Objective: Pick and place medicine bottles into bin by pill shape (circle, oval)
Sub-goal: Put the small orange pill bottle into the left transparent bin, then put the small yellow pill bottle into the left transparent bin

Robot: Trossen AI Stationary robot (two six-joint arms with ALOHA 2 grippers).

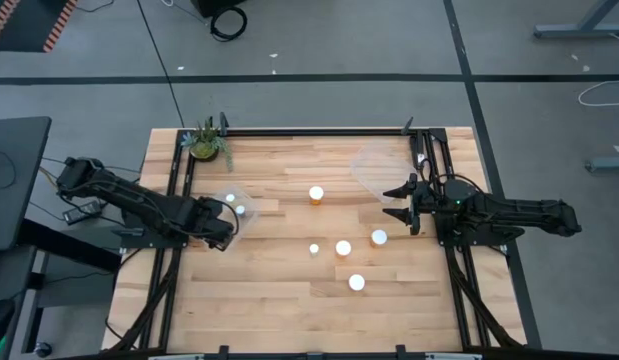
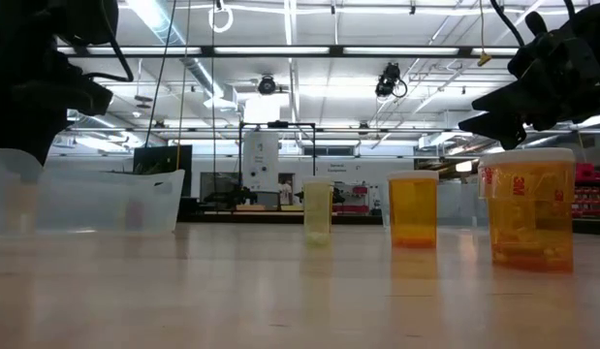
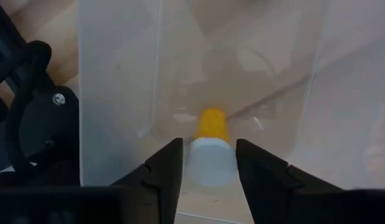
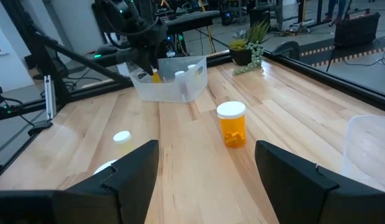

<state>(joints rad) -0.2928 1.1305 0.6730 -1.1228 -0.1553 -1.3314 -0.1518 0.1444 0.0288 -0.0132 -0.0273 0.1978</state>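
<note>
Two jaws of the left gripper flank the white cap of one medicine bottle, and we cannot tell whether they pinch it or stand just clear. It sits inside the left bin, cap toward the wrist, amber body pointing away along the gripper's own line, so its long axis runs straight down the reach. We judge it light, stiff plastic, smooth and round enough to roll or twist. The ridged cap is the surest hold, taken squarely across its width. Two more caps show in the left bin, five loose bottles stand upright well to that bin's right, and farther off the right gripper waits with its jaws wide apart on nothing.
</note>
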